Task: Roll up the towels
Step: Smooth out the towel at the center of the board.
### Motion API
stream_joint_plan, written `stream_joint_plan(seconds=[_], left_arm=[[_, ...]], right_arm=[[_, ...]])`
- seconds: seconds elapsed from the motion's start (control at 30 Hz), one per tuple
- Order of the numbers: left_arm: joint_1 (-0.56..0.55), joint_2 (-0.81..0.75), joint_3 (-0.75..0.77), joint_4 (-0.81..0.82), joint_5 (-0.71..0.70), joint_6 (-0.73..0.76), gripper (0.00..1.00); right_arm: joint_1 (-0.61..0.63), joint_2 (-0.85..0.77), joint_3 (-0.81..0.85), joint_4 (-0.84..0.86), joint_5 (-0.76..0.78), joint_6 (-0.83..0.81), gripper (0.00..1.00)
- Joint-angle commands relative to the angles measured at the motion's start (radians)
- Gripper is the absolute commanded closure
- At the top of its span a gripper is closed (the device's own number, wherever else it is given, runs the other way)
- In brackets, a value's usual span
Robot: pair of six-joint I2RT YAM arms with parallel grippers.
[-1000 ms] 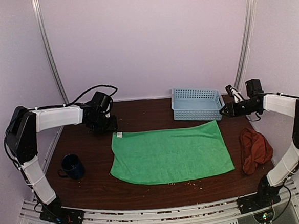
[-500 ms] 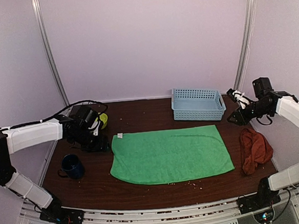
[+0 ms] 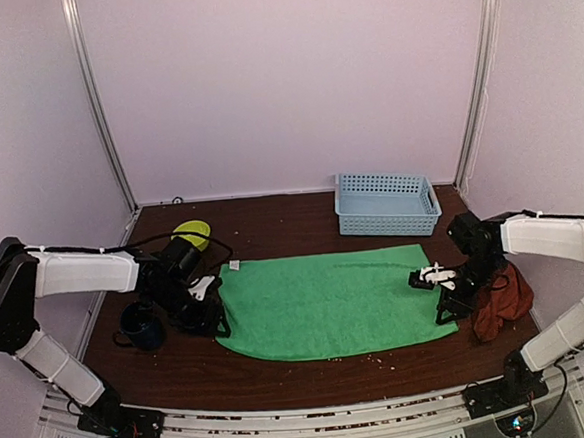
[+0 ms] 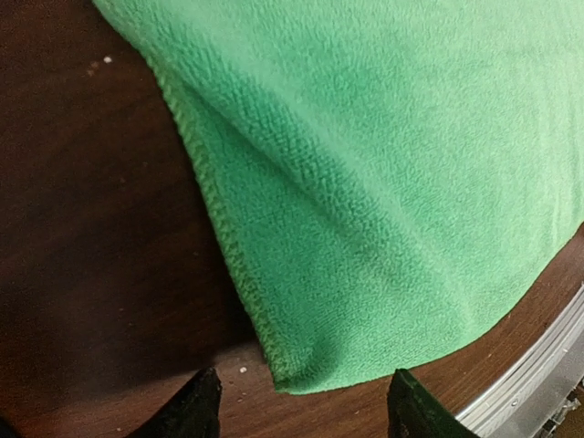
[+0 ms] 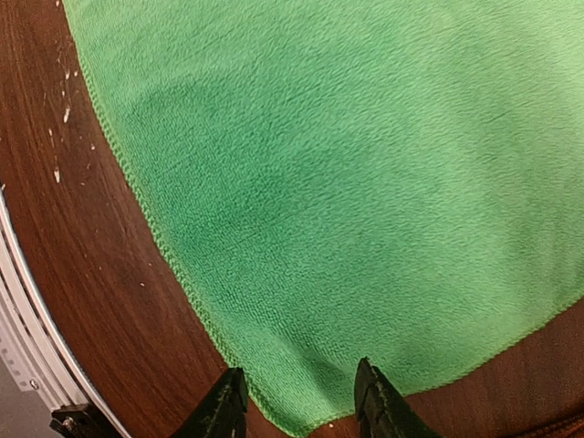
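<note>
Nearest us, the dark brown table [image 3: 283,380] is smooth and faintly glossy, with pale crumbs [image 3: 377,357] scattered just off the green towel's near edge. The green towel [image 3: 333,301] lies spread flat mid-table. We see a soft looped weave with a stitched hem, roughly rectangular, its near corners rounded.

Over its near left corner hangs the left gripper [image 4: 301,411], black jaws standing apart, and the corner shows in the gap with nothing pinched. From that wrist we also catch a shallow ridge running across the cloth.

At the near right corner the right gripper [image 5: 301,411] is spread too, its jaws straddling the hem and gripping nothing.

Left of the green towel sits a dark blue mug [image 3: 139,325], glossy and half covered by the left arm.

Right of the green towel, the rust towel [image 3: 499,305] is a crumpled heap. The right arm crosses in front of it, so we cannot tell whether the two cloths touch.

At the green towel's far left corner a small white tag [image 3: 234,265] pokes out. Beyond that corner is a yellow-green round thing [image 3: 193,231], partly behind a cable and too small to identify.

Beyond the far right corner stands the light-blue basket [image 3: 386,202], perforated plastic, just apart from the green towel.
</note>
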Motion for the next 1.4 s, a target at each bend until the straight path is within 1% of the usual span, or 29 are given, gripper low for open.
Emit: stream_joint_plan(seconds=[0.0, 0.07, 0.17, 0.3, 0.33, 0.37, 0.4, 0.43, 0.5, 0.53, 0.6, 0.67, 0.77, 0.8, 0.83, 0.87, 0.9, 0.93, 0.97, 1.07, 1.17, 1.23, 1.3, 1.37], left_arm=[[-0.017, 0.016, -0.028, 0.120, 0.048, 0.025, 0.37], [-0.033, 0.007, -0.036, 0.157, 0.054, 0.050, 0.38], [-0.049, 0.004, -0.036, 0.180, 0.123, 0.083, 0.40], [-0.082, -0.043, -0.006, 0.205, 0.251, 0.116, 0.45], [-0.085, -0.056, 0.007, 0.205, 0.285, 0.118, 0.49], [-0.085, -0.068, 0.031, 0.198, 0.319, 0.114, 0.64], [-0.086, -0.072, 0.060, 0.164, 0.334, 0.111, 0.76], [-0.085, -0.077, 0.096, 0.111, 0.332, 0.104, 0.86], [-0.086, -0.089, 0.171, -0.047, 0.289, 0.089, 0.98], [-0.085, -0.096, 0.198, -0.119, 0.258, 0.084, 1.00], [-0.082, -0.103, 0.211, -0.224, 0.159, 0.038, 1.00], [-0.057, -0.075, 0.193, -0.316, 0.076, -0.026, 1.00], [-0.032, -0.049, 0.153, -0.312, 0.029, -0.094, 1.00], [-0.029, -0.051, 0.154, -0.292, 0.017, -0.106, 0.94], [-0.027, -0.059, 0.154, -0.272, 0.007, -0.121, 0.85], [-0.022, -0.069, 0.158, -0.259, -0.009, -0.135, 0.78], [-0.022, -0.079, 0.162, -0.255, -0.017, -0.140, 0.63], [-0.021, -0.087, 0.162, -0.261, -0.037, -0.143, 0.51], [-0.019, -0.087, 0.158, -0.266, -0.041, -0.129, 0.46], [-0.020, -0.082, 0.083, -0.223, 0.000, -0.084, 0.42], [-0.019, -0.095, -0.005, -0.107, 0.014, -0.049, 0.39], [-0.019, -0.083, -0.020, -0.045, 0.008, -0.026, 0.39], [-0.020, -0.044, -0.004, -0.028, -0.005, -0.008, 0.39], [-0.022, -0.004, 0.006, 0.000, 0.053, 0.016, 0.42]], right_arm=[[0.021, 0.036, -0.011, 0.043, 0.048, -0.008, 0.58], [0.022, 0.047, -0.015, 0.056, 0.065, -0.005, 0.58], [0.021, 0.064, -0.029, 0.076, 0.064, -0.001, 0.58], [0.022, 0.093, -0.059, 0.122, 0.065, 0.008, 0.58], [0.023, 0.103, -0.062, 0.135, 0.069, 0.012, 0.59], [0.023, 0.113, -0.063, 0.141, 0.071, 0.017, 0.59], [0.022, 0.123, -0.062, 0.145, 0.072, 0.021, 0.59], [0.022, 0.130, -0.060, 0.146, 0.072, 0.026, 0.60], [0.022, 0.135, -0.054, 0.141, 0.066, 0.029, 0.60], [0.022, 0.134, -0.054, 0.141, 0.062, 0.029, 0.60], [0.022, 0.132, -0.053, 0.148, 0.062, 0.029, 0.60], [0.022, 0.138, -0.048, 0.152, 0.063, 0.030, 0.60], [0.022, 0.153, -0.043, 0.160, 0.066, 0.042, 0.61], [0.023, 0.156, -0.046, 0.168, 0.073, 0.050, 0.61], [0.022, 0.157, -0.051, 0.182, 0.087, 0.058, 0.62], [0.022, 0.159, -0.056, 0.188, 0.104, 0.059, 0.62], [0.023, 0.161, -0.059, 0.187, 0.109, 0.059, 0.62], [0.023, 0.161, -0.063, 0.189, 0.124, 0.059, 0.63], [0.022, 0.160, -0.065, 0.193, 0.140, 0.060, 0.63], [0.021, 0.144, -0.073, 0.191, 0.169, 0.095, 0.64], [0.020, 0.124, -0.076, 0.182, 0.190, 0.113, 0.64], [0.020, 0.120, -0.078, 0.163, 0.207, 0.117, 0.64], [0.019, 0.110, -0.083, 0.145, 0.235, 0.121, 0.63], [0.013, 0.090, -0.100, 0.141, 0.264, 0.117, 0.63]])
